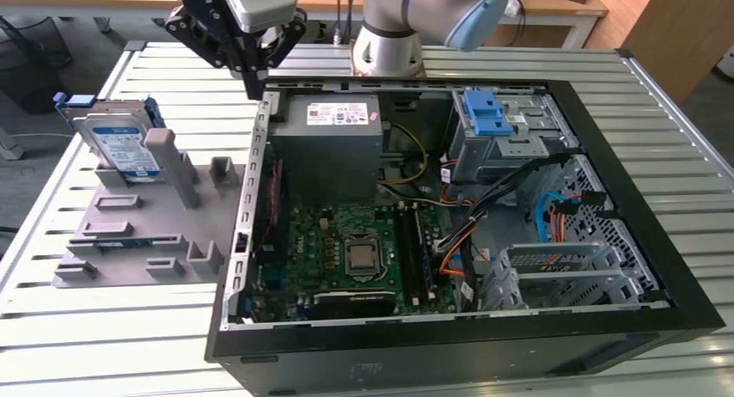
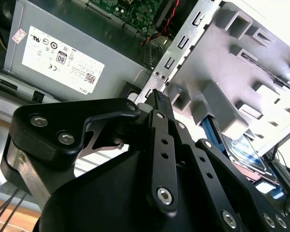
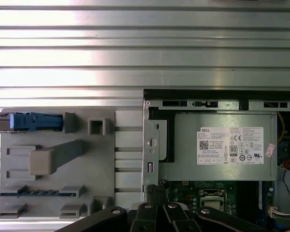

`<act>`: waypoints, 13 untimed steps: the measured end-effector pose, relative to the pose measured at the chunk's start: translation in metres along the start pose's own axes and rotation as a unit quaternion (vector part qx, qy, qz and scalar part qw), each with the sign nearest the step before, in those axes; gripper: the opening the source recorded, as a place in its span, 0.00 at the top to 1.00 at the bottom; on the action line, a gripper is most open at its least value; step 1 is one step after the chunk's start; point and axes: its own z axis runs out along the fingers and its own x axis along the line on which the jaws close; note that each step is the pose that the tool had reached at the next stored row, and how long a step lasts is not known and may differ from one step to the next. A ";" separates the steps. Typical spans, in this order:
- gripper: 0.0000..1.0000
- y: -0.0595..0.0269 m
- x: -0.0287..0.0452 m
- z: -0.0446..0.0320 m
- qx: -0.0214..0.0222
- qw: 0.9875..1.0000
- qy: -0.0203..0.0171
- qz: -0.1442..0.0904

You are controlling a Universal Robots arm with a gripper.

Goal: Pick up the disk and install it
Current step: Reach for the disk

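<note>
**Pincer:** the black 2-finger gripper (image 1: 254, 84) hangs over the wall of the open black computer case (image 1: 459, 350) on the exterior view's left. Its fingers are closed together on nothing, near the grey metal power supply box (image 1: 333, 139).

**Disk:** the disk (image 1: 122, 146), a flat silver hard drive with a white-and-blue label and a blue plastic bracket, stands on edge in the grey plastic slotted holder (image 1: 149, 238) on the slatted metal table (image 1: 69, 328). It is well apart from the gripper.

**Judgement:** the pick is not yet begun. A sound grasp wants the fingers opened wide, lowered over the disk's top edge, and squeezing the flat faces, not the bracket.

**Obstructions:**
- A grey upright post (image 1: 161, 152) just beside the disk limits finger room.
- Orange and black cables (image 1: 504, 212) crowd the blue-latched drive cage (image 1: 499, 126).
</note>
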 end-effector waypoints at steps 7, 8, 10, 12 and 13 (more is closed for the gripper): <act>0.89 0.0000 0.0029 0.0000 0.000 1.000 0.000 0.000; 0.89 -0.0001 0.0033 0.0000 0.000 1.000 0.000 0.000; 0.89 -0.0001 0.0040 0.0000 0.000 1.000 0.000 0.000; 0.89 -0.0001 0.0048 0.0000 0.000 1.000 0.000 0.000; 0.89 -0.0001 0.0052 0.0000 0.000 1.000 0.000 0.000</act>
